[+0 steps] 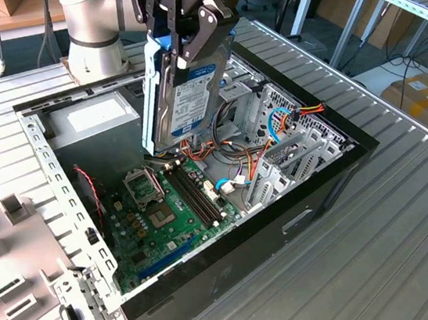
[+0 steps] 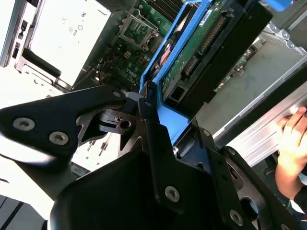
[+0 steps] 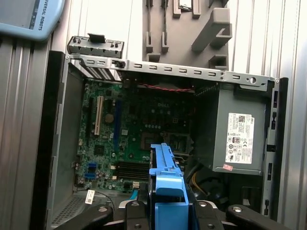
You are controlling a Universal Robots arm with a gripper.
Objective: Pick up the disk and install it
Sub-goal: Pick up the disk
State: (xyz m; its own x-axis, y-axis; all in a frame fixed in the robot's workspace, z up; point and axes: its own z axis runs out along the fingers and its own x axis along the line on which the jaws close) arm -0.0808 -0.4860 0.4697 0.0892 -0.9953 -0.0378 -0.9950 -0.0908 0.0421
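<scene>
Silver-black disk (image 1: 166,131), white-blue label (image 1: 194,99), blue side pieces (image 1: 152,81); green motherboard (image 1: 150,216); black claw (image 1: 186,47); grey power supply (image 1: 98,116)

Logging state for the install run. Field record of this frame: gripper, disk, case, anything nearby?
gripper: shut on the disk
disk pose: held in the air, on edge and tilted, label visible in the exterior view
disk location: above the motherboard of the open computer case, not seated
nearby: a person's hand beside the case wall, in the second wrist view

Blue-sided, white-labelled disk (image 1: 189,92) hangs upright, tilted.
</scene>
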